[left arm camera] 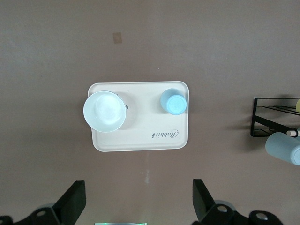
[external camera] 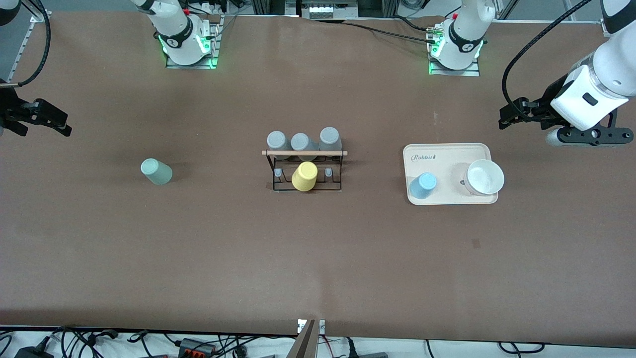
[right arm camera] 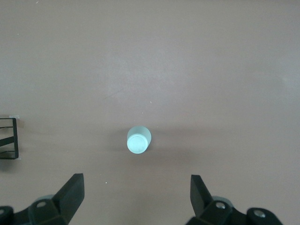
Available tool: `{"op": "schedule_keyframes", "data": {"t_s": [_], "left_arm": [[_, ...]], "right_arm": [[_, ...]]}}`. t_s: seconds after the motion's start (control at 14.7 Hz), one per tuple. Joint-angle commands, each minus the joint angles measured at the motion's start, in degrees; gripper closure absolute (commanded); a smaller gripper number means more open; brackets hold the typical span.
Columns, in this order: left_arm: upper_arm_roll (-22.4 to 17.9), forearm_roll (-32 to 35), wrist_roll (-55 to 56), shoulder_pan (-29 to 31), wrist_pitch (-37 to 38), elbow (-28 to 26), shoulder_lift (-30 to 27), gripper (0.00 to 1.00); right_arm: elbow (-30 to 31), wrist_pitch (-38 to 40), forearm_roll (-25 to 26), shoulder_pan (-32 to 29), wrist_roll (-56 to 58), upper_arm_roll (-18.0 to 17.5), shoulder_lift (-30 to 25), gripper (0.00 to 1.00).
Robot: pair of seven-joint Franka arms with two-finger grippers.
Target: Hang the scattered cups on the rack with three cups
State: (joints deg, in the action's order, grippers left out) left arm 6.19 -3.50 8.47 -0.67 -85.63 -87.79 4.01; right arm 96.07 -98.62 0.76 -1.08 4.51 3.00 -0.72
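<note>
The rack (external camera: pixel 304 171), cut off in both wrist views, stands between the mint cup (external camera: pixel 156 171) and the blue cup (external camera: pixel 423 185); the left gripper (left arm camera: pixel 138 206) and the right gripper (right arm camera: pixel 136 204) gape wide, empty.

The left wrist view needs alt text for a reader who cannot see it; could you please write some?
A cream tray on the brown table holds a light blue cup and a white bowl. The left pincer hangs open above; the black rack shows at one edge.

A white bowl (external camera: pixel 484 177) sits on the cream tray (external camera: pixel 449 149); yellow cup (external camera: pixel 304 176) before three grey cups (external camera: pixel 302 141).
</note>
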Motion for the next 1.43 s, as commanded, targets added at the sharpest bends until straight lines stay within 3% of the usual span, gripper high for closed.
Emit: {"op": "schedule_keyframes", "data": {"t_s": [0.0, 1.02, 1.36], "left_arm": [[-0.39, -1.15, -1.09, 0.05, 0.46, -0.36, -0.85, 0.00], [-0.47, -1.15, -0.91, -0.12, 0.46, -0.27, -0.23, 0.00], [-0.13, -1.24, -1.09, -0.38, 1.69, 1.74, 3.27, 0.00]], "right_arm": [[0.70, 0.62, -0.59, 0.29, 0.15, 0.25, -1.03, 0.00], [0.61, 0.27, -0.67, 0.29, -0.02, 0.25, -0.86, 0.00], [0.61, 0.09, -0.59, 0.29, 0.06, 0.25, -0.68, 0.00]]}}
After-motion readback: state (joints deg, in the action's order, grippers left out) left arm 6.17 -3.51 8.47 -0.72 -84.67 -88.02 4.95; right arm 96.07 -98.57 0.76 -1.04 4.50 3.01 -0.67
